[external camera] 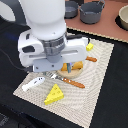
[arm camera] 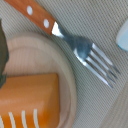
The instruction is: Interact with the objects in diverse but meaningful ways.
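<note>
An orange-brown bread loaf with white score marks lies on a round wooden plate; in the exterior view the loaf shows only partly behind the arm. My gripper hangs low over the plate, and it is open. A dark blurred shape sits at the wrist view's edge. The white fish piece and yellow cheese wedge lie on the mat at the exterior view's left. A small yellow packet rests at the far mat edge.
An orange-handled fork lies beside the plate, also visible as the fork in the exterior view. A knife lies past the plate. Two dark grey pots and a bowl stand on the far counter. The striped mat covers the dark table.
</note>
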